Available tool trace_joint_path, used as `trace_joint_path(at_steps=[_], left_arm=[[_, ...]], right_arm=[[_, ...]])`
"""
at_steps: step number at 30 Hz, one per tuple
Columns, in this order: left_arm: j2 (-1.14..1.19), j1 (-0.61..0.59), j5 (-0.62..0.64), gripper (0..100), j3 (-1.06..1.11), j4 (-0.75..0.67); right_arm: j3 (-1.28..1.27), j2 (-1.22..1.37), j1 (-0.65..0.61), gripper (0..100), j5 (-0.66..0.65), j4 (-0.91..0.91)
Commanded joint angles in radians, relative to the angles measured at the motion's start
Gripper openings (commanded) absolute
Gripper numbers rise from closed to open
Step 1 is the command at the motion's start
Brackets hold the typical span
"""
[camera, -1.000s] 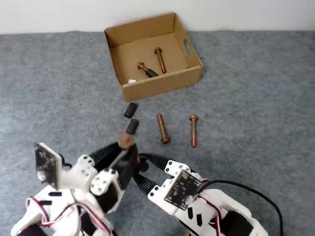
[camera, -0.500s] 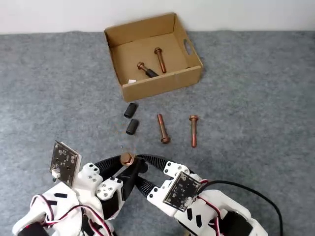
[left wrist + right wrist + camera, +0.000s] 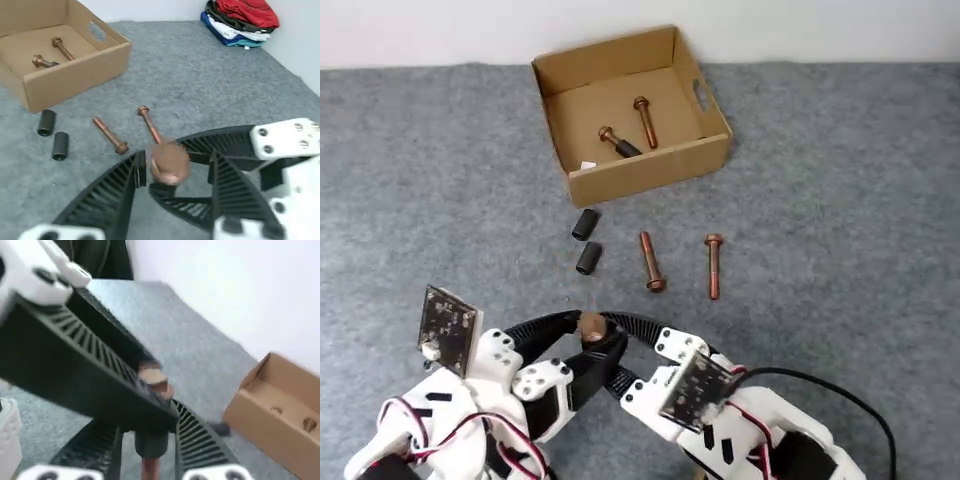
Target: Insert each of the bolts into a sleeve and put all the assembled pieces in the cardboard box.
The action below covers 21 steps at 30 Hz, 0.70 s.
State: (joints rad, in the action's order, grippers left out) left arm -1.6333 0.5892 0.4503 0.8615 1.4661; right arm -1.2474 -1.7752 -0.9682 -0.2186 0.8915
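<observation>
The bolt [image 3: 590, 325] stood head-up at the mat's 6 o'clock edge, a dark sleeve [image 3: 151, 442] already on its shank. The right gripper [image 3: 150, 437] appeared clenched on this pair low down, just below the head. The left gripper [image 3: 177, 161] sat part open around the head, one finger touching it and a gap on the other side.

The likely failure was the sleeve sliding off the downward-pointing shank if the right grip loosened. The crossed fingers could also knock the bolt askew, since the two grippers were interlocked.

From the held bolt, two loose sleeves [image 3: 586, 240] lay at 12 o'clock and the cardboard box [image 3: 620, 182] beyond them. Two loose bolts [image 3: 650, 262] lay near 1 o'clock.
</observation>
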Motion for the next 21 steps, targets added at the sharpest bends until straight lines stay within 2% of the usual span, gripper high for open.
trace_joint_path(at_steps=[1, 10, 12, 14, 16, 21], left_arm=[[0.009, -0.031, -0.031, 21, -0.048, 0.011], [0.009, -0.032, -0.026, 20, -0.136, 0.011], [0.009, -0.034, -0.029, 16, -0.168, 0.005], [0.009, -0.037, -0.032, 7, -0.203, 0.003], [0.006, -0.092, -0.037, 0, -0.225, 0.003], [0.000, -0.367, -0.213, 0, -0.189, 0.008]], right_arm=[[0.031, -0.010, -0.007, 0.8, -0.003, -0.021], [0.012, -0.010, 0.012, 0.8, 0.000, -0.018], [0.000, -0.010, 0.030, 0.8, 0.000, -0.018], [-0.003, -0.010, 0.054, 0.8, 0.003, -0.018], [-0.003, -0.010, 0.082, 0.8, 0.038, -0.016], [-0.003, -0.002, 0.231, 0.8, 0.138, 0.051]])
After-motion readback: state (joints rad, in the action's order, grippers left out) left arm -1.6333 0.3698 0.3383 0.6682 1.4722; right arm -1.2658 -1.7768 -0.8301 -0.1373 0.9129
